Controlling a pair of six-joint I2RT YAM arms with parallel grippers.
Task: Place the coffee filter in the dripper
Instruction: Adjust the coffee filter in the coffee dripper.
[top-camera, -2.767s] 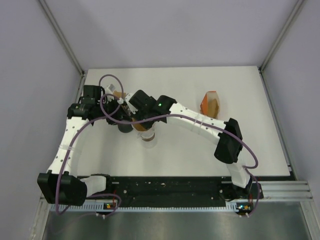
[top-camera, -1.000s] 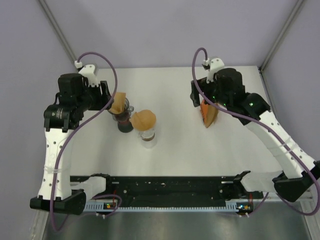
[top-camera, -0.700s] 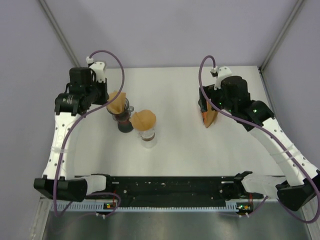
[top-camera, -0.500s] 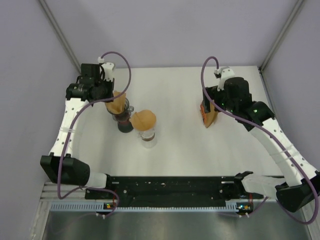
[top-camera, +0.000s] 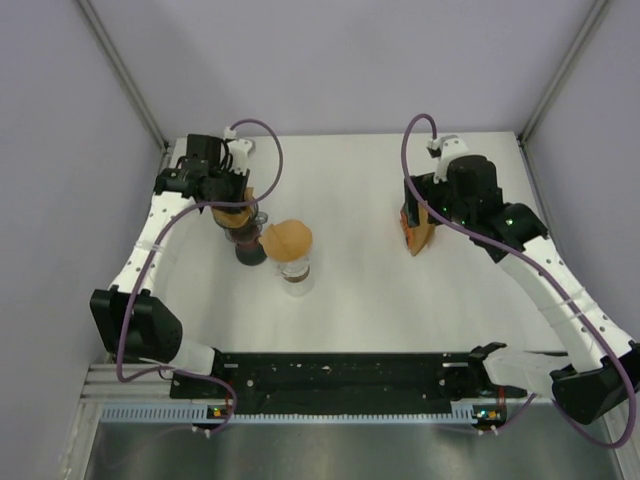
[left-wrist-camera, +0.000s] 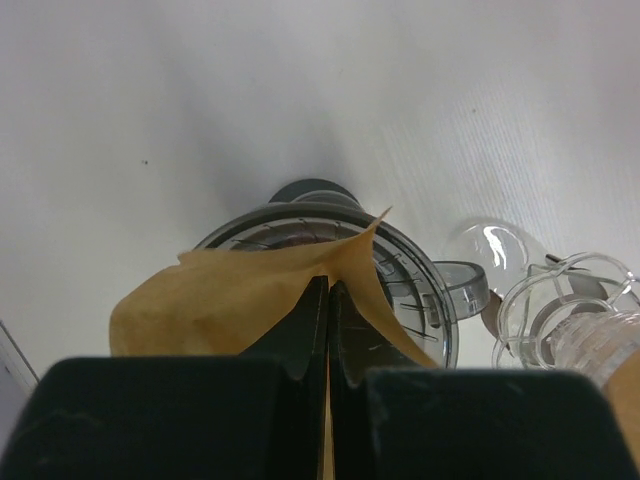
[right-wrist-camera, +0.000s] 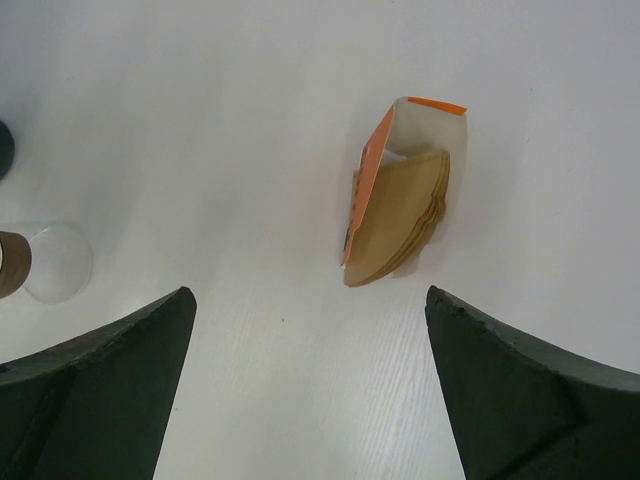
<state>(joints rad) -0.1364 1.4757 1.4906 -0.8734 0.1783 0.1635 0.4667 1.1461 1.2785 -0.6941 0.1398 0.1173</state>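
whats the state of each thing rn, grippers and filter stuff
left gripper, jaws shut on the coffee filter
coffee filter, pinched, hanging over the dripper
dripper, upright, filter not released into it
right gripper, jaws open, empty, above the filter pack
filter pack, lying on its side, open, filters poking out
second filter, sitting on the glass vessel

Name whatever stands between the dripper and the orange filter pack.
Top view: a clear glass vessel topped with a brown filter stands close beside the dripper; from there to the filter pack, only bare table.
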